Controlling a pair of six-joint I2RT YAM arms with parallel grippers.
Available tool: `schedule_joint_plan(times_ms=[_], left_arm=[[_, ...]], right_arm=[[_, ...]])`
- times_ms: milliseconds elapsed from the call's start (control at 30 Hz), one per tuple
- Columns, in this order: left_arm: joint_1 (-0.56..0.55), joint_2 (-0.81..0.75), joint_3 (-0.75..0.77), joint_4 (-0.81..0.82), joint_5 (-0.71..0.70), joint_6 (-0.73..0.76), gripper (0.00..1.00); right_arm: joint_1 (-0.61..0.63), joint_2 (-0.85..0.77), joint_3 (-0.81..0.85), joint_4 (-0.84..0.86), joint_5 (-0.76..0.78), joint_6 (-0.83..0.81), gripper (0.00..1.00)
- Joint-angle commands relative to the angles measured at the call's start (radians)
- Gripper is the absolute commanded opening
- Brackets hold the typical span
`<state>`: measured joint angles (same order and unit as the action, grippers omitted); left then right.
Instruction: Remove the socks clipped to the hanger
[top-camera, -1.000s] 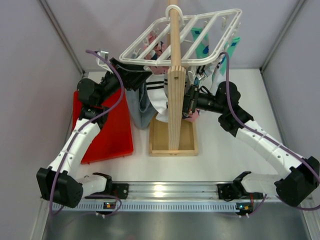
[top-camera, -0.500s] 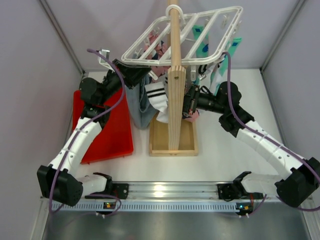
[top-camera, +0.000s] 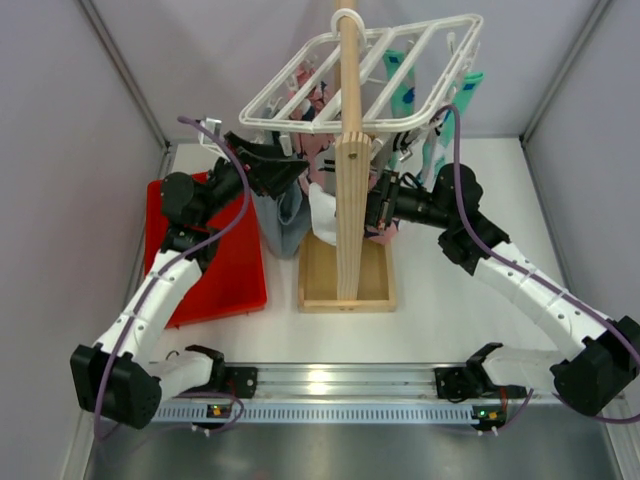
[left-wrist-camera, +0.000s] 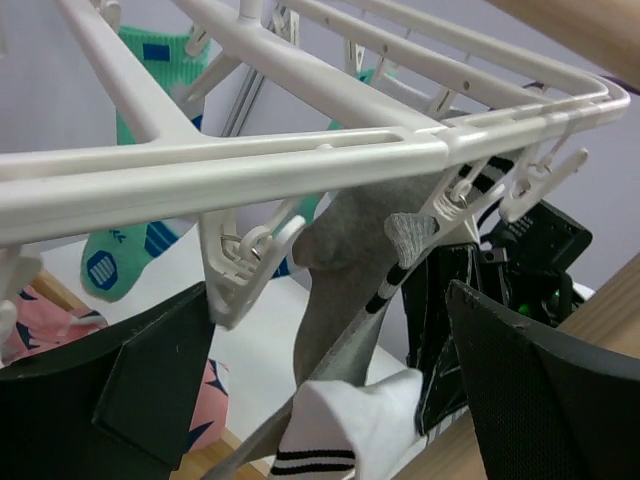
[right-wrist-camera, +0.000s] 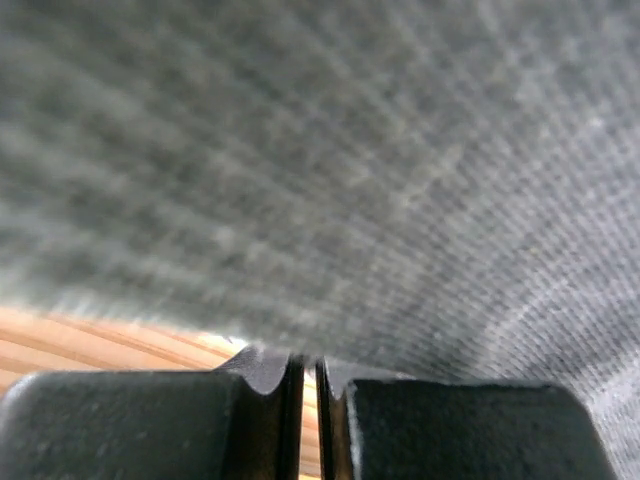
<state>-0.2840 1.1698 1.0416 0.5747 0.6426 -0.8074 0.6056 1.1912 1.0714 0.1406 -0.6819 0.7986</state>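
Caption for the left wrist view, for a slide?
Open left gripper below the hanger, facing a hanging grey sock and a striped white sock.

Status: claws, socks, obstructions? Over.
Left claw open below hanger. Right claw shut, grey cloth filling its view. Grey sock clipped, teal socks too. Wooden post between arms.

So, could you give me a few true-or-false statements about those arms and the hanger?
1. The left gripper is open. True.
2. The right gripper is open wide. False: its jaws are shut.
3. Teal socks hang from the hanger. True.
4. The red tray lies on the right. False: it lies on the left.
5. The post is metal. False: it is wood.
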Motion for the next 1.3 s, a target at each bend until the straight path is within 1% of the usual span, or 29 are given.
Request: schedule_joint_plan(times_ms=[0,133,333,533,700,833,867,933,967,1000,1067,1100,1133,1167,1200,1233,1267], left_arm=[[-0.001,-0.110,-0.073,0.044,0.028,0.034,0.99],[-0.001,-0.168,-0.133,0.042,0.110,0.037,0.98],[-0.001,-0.164,-0.198,0.044,0.170,-0.039,0.99],[-0.066,-0.128,-0.249,0.043,0.144,-0.044,0.99],[-0.138,-0.093,-0.238,0.044,0.123,-0.029,0.98],[-0.170,-0.075,-0.233,0.044,0.117,-0.033,0.73],[-0.172,-0.075,-0.235,0.044,0.117,-0.030,0.50],[-0.170,-0.079,-0.241,0.044,0.114,-0.024,0.20],[-0.170,-0.084,-0.245,0.042,0.108,-0.024,0.08],[-0.170,-0.090,-0.249,0.042,0.103,-0.023,0.00],[-0.167,-0.099,-0.259,0.044,0.092,-0.019,0.00],[-0.165,-0.105,-0.264,0.042,0.089,-0.021,0.00],[-0.153,-0.122,-0.270,0.028,0.086,-0.021,0.00],[-0.147,-0.131,-0.270,0.001,0.080,-0.012,0.00],[-0.139,-0.143,-0.269,-0.033,0.075,0.003,0.00],[-0.132,-0.168,-0.262,-0.077,0.065,0.028,0.00],[-0.118,-0.183,-0.246,-0.204,0.048,0.092,0.00]], right_arm=[[0.014,-0.012,0.032,0.007,-0.021,-0.029,0.00],[0.014,0.004,0.042,0.011,-0.031,-0.029,0.00],[0.016,0.011,0.050,0.022,-0.036,-0.029,0.00],[0.016,0.013,0.048,0.053,-0.054,-0.010,0.00],[0.014,0.019,0.051,0.053,-0.057,-0.009,0.00],[0.014,0.013,0.044,0.054,-0.054,-0.010,0.00],[0.016,0.011,0.041,0.053,-0.050,-0.010,0.00],[0.014,0.007,0.039,0.033,-0.042,-0.019,0.01],[0.014,0.005,0.038,0.027,-0.039,-0.021,0.02],[0.014,0.004,0.032,0.024,-0.035,-0.025,0.06],[0.014,-0.008,0.027,-0.007,-0.009,-0.035,0.14],[0.014,-0.015,0.030,-0.028,0.010,-0.057,0.34],[0.016,-0.027,0.033,-0.092,0.030,-0.070,0.42],[0.016,-0.033,0.036,-0.131,0.082,-0.106,0.50],[0.014,-0.041,0.053,-0.192,0.112,-0.128,0.60],[0.013,-0.057,0.059,-0.237,0.142,-0.145,0.64],[0.013,-0.070,0.062,-0.315,0.192,-0.172,0.67]])
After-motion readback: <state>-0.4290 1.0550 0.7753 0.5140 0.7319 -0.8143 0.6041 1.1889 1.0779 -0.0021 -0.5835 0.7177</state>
